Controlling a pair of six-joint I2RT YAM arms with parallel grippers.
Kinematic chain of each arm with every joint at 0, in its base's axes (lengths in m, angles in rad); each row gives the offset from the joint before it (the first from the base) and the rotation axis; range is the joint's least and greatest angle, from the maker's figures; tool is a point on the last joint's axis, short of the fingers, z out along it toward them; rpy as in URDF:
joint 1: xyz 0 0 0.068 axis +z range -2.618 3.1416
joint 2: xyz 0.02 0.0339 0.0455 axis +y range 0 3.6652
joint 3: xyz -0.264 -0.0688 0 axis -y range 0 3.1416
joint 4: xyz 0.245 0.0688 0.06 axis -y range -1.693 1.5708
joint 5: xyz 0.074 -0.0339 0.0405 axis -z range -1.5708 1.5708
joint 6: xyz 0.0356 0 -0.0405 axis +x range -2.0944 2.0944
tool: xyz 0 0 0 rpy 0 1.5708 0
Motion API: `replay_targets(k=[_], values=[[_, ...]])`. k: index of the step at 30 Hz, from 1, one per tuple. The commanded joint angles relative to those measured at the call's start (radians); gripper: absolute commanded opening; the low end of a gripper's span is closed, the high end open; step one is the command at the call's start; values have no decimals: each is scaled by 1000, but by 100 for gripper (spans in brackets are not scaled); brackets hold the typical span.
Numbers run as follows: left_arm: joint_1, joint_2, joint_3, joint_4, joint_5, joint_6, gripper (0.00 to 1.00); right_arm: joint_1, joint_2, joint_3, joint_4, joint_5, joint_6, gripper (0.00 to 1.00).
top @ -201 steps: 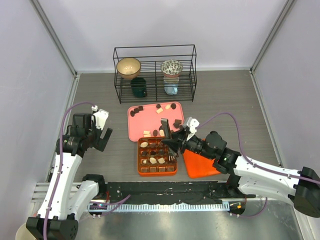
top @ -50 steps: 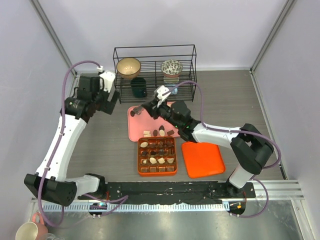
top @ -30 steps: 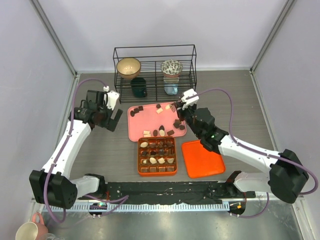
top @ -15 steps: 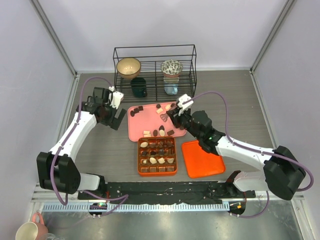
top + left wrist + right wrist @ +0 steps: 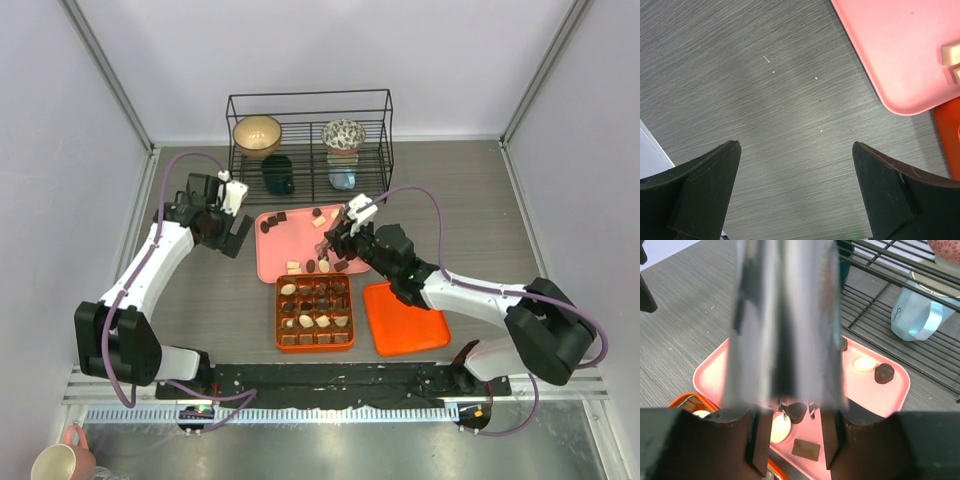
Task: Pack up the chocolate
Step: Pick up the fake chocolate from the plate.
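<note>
Orange gridded box (image 5: 277,316) partly filled; several chocolates (image 5: 281,217) remain on pink tray (image 5: 290,245), right tool (image 5: 797,415) part-open astride a dark chocolate (image 5: 796,408), left tool (image 5: 795,150) wide open, empty.

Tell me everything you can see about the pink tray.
The pink tray is a flat rectangle with rounded corners and a low rim, plastic by its look. It lies flat on the grey table, between the wire rack and the orange gridded box. Dark and cream chocolate pieces lie scattered on it. The right gripper hangs over its near right part.
</note>
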Motion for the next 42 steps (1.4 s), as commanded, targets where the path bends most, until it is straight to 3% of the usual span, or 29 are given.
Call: replay_targets(k=[1, 17, 36, 42], values=[[3, -19, 29, 34, 6, 2, 100, 0, 18, -8, 116, 3, 7, 44], [5, -65, 0, 35, -29, 28, 100, 0, 134, -48, 314, 35, -22, 47], [5, -125, -14, 15, -34, 28, 100, 6, 21, -65, 159, 47, -12, 45], [5, -145, -19, 4, -41, 30, 100, 7, 22, -66, 155, 38, -6, 40]])
